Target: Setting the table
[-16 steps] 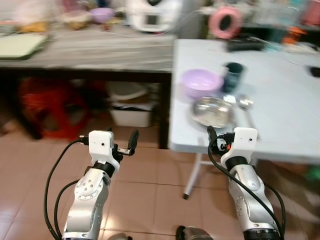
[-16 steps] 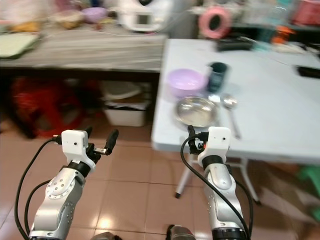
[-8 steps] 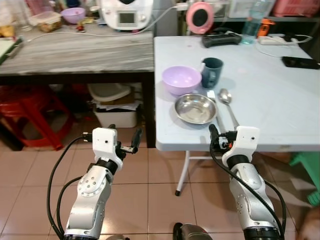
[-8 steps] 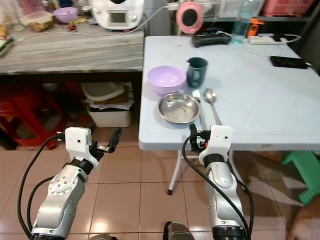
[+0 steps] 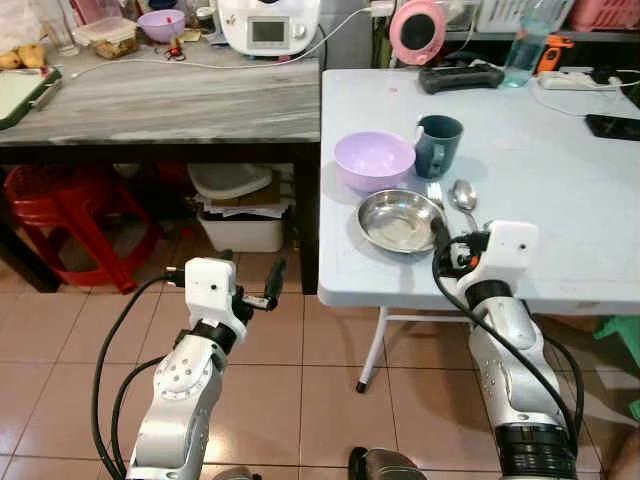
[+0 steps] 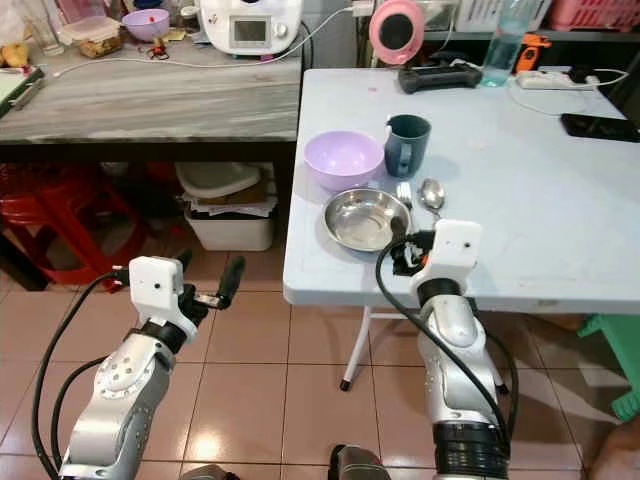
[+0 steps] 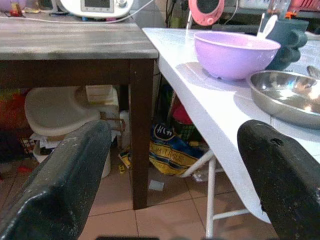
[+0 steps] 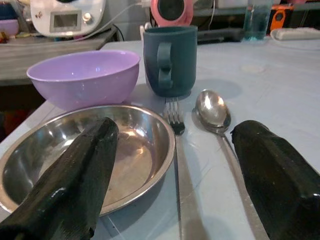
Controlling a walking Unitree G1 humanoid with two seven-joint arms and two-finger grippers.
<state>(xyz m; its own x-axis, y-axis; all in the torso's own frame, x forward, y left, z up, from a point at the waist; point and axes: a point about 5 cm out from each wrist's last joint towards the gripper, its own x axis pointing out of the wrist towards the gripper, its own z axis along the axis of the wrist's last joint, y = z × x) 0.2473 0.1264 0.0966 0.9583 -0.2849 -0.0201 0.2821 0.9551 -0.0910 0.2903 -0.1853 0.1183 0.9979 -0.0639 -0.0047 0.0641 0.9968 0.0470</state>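
Left eye view: right gripper [image 5: 441, 243] hovers at the white table's [image 5: 560, 180] near edge, nearer the fork [image 5: 436, 196] than the left gripper [image 5: 268, 285].

Right wrist view: its fingers gape wide; the fork [image 8: 181, 160] runs lengthwise straight ahead, between empty steel bowl [image 8: 95, 155] and spoon [image 8: 215, 112].

Left wrist view: fingers wide, empty.

Bowl [image 5: 373, 160] pale lilac, mug [image 5: 437, 145] dark teal. Metal dish [image 5: 399, 221] shiny silver, same for spoon [image 5: 464, 197] and fork [image 8: 181, 152]. Table [image 5: 560, 160] pale blue-white, side counter [image 5: 160, 100] grey with streaky wood grain on dark brown legs. Floor [image 5: 300, 400] pinkish-tan tiles with darker grout. Stool [image 5: 70, 215] bright red. Round thing [image 5: 417, 18] at back is pink with dark centre. Right gripper [image 8: 175, 175] fingers black, left gripper [image 7: 175, 165] too, both arms silver with white wrist blocks.
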